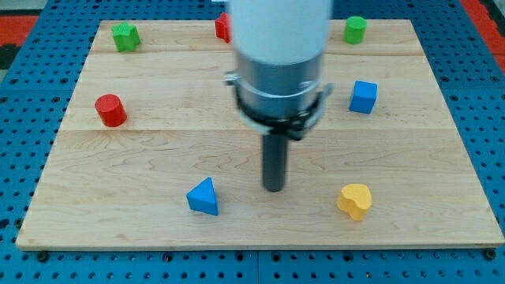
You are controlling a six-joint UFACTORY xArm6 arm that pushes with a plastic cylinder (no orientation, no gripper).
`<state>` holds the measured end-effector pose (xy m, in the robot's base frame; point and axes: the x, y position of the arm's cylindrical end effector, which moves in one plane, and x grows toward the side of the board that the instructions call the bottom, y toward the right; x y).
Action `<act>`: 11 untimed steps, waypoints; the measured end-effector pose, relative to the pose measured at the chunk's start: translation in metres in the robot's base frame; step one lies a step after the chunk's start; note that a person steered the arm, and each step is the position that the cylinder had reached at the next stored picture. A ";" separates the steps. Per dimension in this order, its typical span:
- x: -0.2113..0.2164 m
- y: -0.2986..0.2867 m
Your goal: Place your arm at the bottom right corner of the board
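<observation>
Wooden table (158,158): you are looking at a pale plank board lying on a blue pegboard surface (24,31); its bottom right corner (495,243) sits at the view's lower right, with no block on it.
My tip (274,188): you see it on the board a little below centre, between the blue triangular block and the yellow block, touching neither and well apart from the bottom right corner.
Claw: you have none on this arm, only the straight dark rod below a white and silver housing (280,55), so it has no released or clenched state to report.
Blue triangular block (203,197): to the view's left of my tip, near the bottom edge.
Yellow block (354,201): rounded, heart-like; to the view's right of my tip, the block nearest the corner.
Blue cube (363,97): upper right part of the board.
Green block (355,30): cylinder-like, near the top edge on the right.
Green block, second (125,36): star-like, near the top left corner.
Red cylinder (110,110): at the left side.
Red block (222,27): at the top edge, partly hidden behind the housing; you cannot make out its shape.
</observation>
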<state>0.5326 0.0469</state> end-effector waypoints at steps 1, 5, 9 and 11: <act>-0.016 0.061; -0.024 0.088; -0.107 0.039; -0.121 0.003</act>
<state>0.4115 0.0500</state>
